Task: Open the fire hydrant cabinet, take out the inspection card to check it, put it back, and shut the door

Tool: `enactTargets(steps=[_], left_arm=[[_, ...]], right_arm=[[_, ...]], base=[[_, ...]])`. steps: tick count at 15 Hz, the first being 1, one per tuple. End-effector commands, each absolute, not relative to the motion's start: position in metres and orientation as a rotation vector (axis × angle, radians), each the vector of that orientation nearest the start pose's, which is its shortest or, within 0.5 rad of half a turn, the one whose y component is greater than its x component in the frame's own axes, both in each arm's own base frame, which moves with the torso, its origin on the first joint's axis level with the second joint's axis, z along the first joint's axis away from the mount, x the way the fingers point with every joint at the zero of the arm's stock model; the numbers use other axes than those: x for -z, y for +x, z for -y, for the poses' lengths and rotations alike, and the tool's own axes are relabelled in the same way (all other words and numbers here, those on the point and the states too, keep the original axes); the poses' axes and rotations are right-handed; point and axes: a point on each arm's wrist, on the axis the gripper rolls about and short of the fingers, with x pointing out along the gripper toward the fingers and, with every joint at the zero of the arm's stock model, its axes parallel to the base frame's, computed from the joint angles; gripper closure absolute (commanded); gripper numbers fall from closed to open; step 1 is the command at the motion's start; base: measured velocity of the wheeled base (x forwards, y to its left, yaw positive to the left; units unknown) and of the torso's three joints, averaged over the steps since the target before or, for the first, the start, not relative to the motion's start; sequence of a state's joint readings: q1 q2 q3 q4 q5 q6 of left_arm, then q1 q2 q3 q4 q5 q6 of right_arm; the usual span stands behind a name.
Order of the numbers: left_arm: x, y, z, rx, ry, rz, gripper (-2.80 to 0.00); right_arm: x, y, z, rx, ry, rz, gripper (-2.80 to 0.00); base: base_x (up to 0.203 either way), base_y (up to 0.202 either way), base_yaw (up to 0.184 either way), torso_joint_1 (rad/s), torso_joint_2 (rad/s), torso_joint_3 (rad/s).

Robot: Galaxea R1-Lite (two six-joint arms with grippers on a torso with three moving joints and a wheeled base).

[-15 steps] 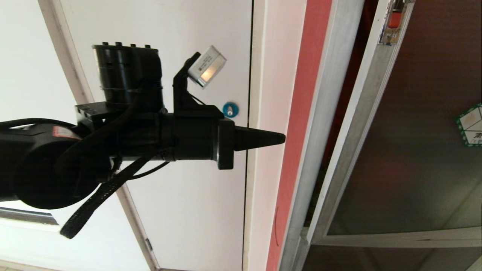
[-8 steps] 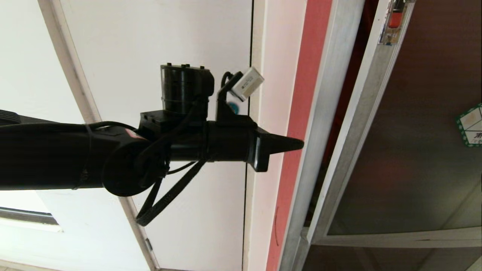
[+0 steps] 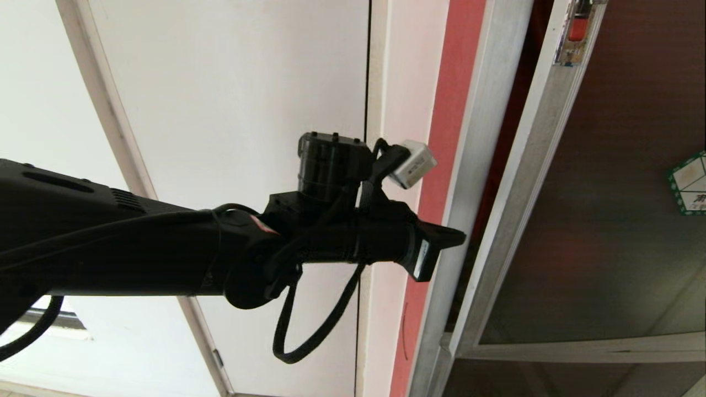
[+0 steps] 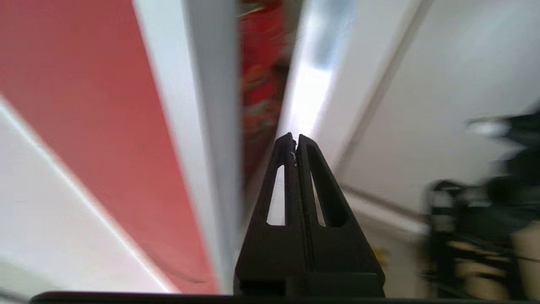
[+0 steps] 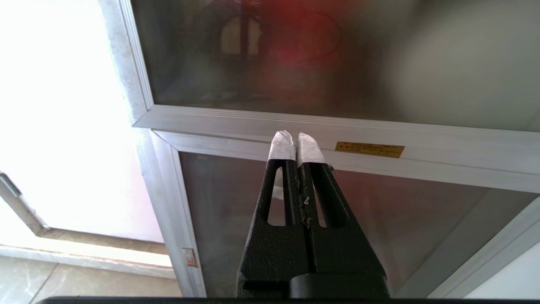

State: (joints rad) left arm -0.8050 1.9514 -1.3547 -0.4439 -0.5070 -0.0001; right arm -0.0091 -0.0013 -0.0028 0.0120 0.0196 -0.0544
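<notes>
The fire hydrant cabinet's aluminium frame [image 3: 485, 138] stands at the right. The door [image 3: 618, 220], dark tinted glass with a green-and-white sticker [image 3: 689, 183] and a red latch [image 3: 577, 26], is ajar. A narrow dark red gap [image 3: 510, 110] shows between frame and door. My left gripper [image 3: 460, 238] is shut and empty, its tip in front of the frame beside that gap. In the left wrist view the left gripper [image 4: 294, 137] points into the slit, where red interior [image 4: 261, 76] shows. My right gripper [image 5: 296, 139] is shut and parked before the lower glass. The inspection card is hidden.
A white panel door [image 3: 231, 82] fills the left, with a red wall strip [image 3: 441, 110] between it and the cabinet. Below the door is a smaller dark glass panel [image 5: 400, 219] under a rail with an orange label [image 5: 370, 148]. Tiled floor [image 5: 63, 287] lies lower left.
My left arm has reached to the right and a little down, from in front of the white door to the cabinet frame. The wrist has rolled, and the arm now covers the blue lock.
</notes>
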Motion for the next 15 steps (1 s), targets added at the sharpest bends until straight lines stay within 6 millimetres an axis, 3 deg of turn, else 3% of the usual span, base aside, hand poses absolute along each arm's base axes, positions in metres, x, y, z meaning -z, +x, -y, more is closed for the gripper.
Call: enactTargets(steps=[1,10,15], left_arm=[[-0.216,0.276,0.302,1.263,0.069,-0.152,0.00],[-0.212,0.284,0.327,1.212,0.101,-0.097,0.00],[-0.214,0.278,0.333,1.230,0.100,-0.088,0.00]], right_arm=[[-0.075,-0.023,-0.001,-0.011,-0.055,-0.007,0.00],[-0.075,-0.023,-0.001,-0.011,-0.055,-0.007,0.00],[-0.075,-0.023,-0.001,-0.011,-0.055,-0.007,0.00]], base=[[0.000,0.000,0.000,0.000,0.00,0.000],[0.000,0.000,0.000,0.000,0.00,0.000],[0.000,0.000,0.000,0.000,0.00,0.000]])
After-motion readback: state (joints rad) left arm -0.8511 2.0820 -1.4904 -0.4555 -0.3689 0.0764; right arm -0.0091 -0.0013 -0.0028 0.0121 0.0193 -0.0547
